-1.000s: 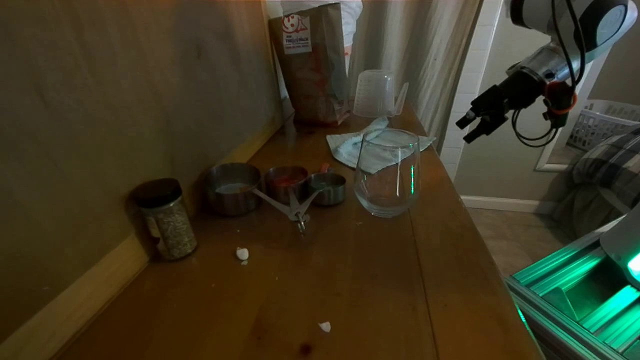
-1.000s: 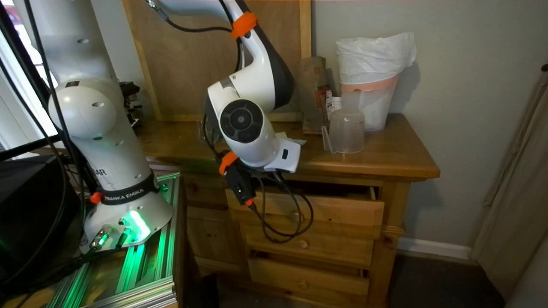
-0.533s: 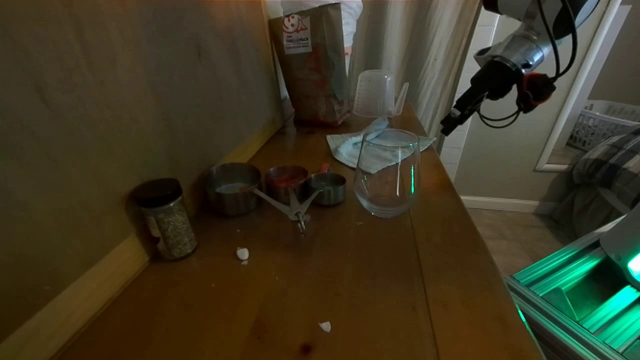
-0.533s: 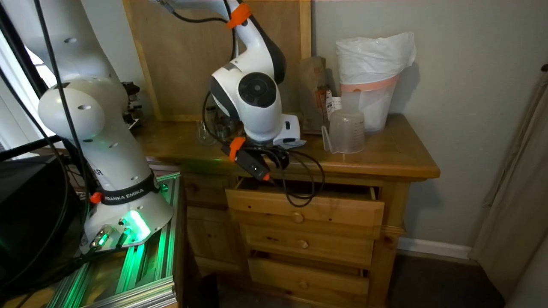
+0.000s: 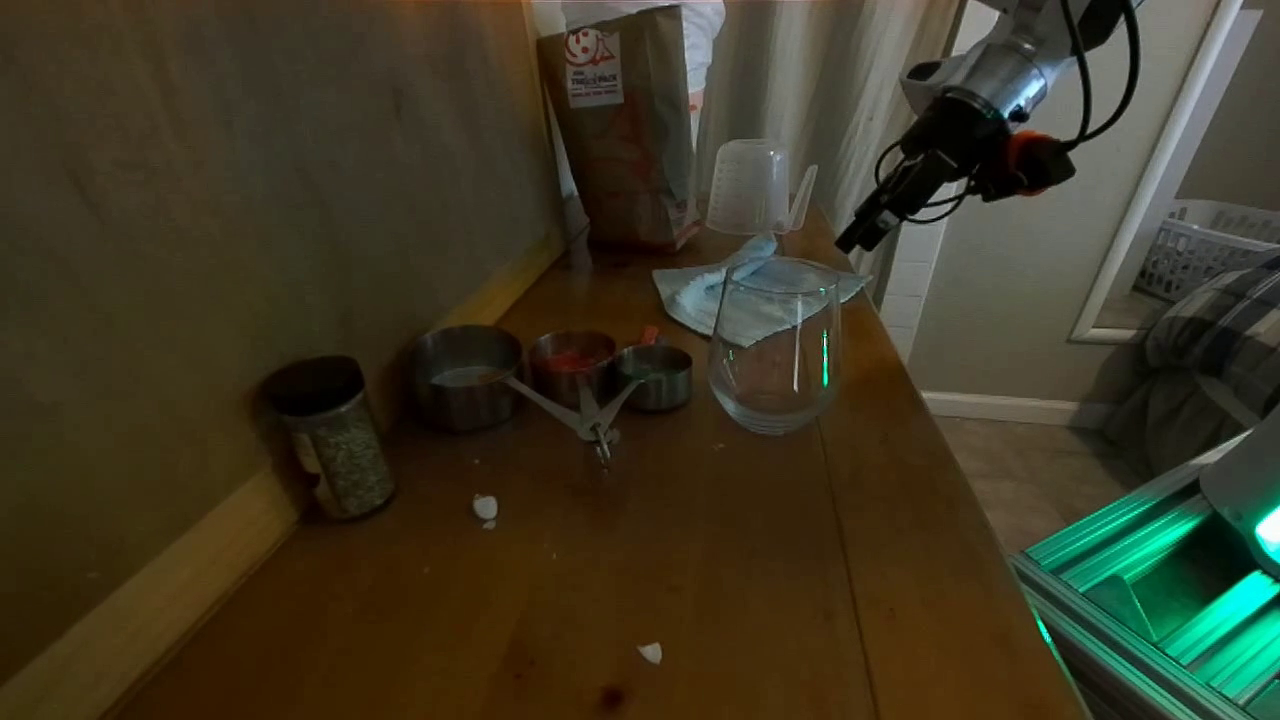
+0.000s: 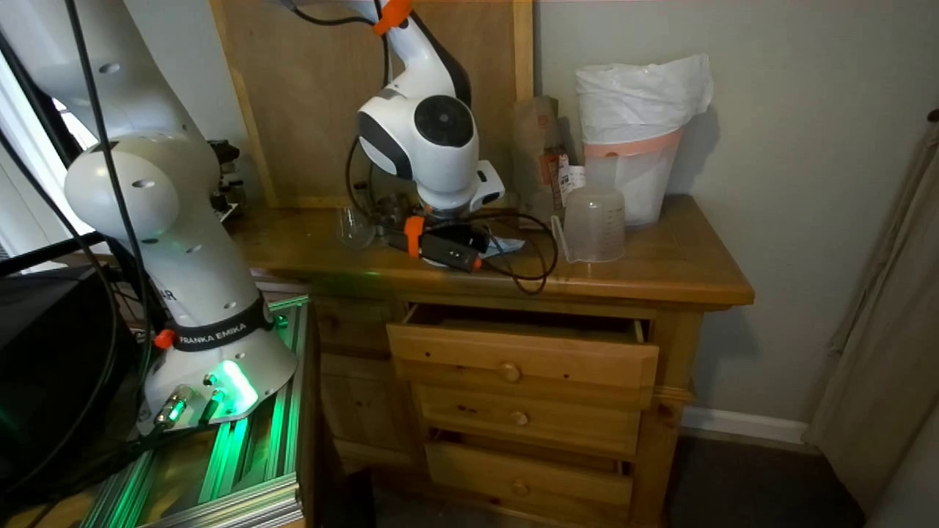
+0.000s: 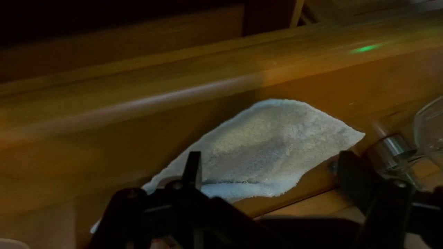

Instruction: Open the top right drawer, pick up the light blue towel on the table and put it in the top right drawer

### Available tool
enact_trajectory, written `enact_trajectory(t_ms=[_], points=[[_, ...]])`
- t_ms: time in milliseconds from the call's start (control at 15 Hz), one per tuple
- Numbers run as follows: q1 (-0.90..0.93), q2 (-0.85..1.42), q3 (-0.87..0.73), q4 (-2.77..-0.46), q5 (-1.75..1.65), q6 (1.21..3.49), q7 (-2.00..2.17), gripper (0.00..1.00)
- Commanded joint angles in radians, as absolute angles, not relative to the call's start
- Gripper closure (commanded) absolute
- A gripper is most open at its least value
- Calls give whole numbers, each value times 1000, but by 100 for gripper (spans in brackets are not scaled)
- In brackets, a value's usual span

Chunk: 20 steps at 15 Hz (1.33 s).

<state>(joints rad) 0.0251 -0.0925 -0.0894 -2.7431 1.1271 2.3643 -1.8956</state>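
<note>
The light blue towel (image 5: 695,298) lies crumpled on the wooden tabletop; it fills the middle of the wrist view (image 7: 263,148) and is mostly hidden behind the arm in an exterior view (image 6: 506,246). My gripper (image 5: 860,240) is above the table's front edge, beside and above the towel, tilted down. In the wrist view its fingers (image 7: 270,155) are wide apart and empty, with the towel beyond them. The top right drawer (image 6: 455,353) is pulled part way out, below the tabletop; its inside is dark.
A stemless glass (image 5: 775,390) stands close to the towel. Steel measuring cups (image 5: 468,380), a jar (image 5: 335,440), a clear measuring jug (image 5: 748,190) and a paper bag (image 5: 630,130) are on the table. A bin with a white bag (image 6: 634,169) stands at the table's end. The bottom drawer (image 6: 477,469) is slightly open.
My gripper has moved up and over the table's front edge toward the towel, and the wrist has turned. The drawer front, earlier partly covered by the arm, is now in plain view.
</note>
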Motion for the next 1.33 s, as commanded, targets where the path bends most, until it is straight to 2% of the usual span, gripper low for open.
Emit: enact_trajectory(t_ms=[0, 667, 1267], points=[[39, -88, -37, -2743, 1208, 2403, -2059, 0], [73, -37, 60, -2729, 1515, 2444, -2412, 0], [74, 95, 66, -2627, 1709, 2493, -2593, 0]])
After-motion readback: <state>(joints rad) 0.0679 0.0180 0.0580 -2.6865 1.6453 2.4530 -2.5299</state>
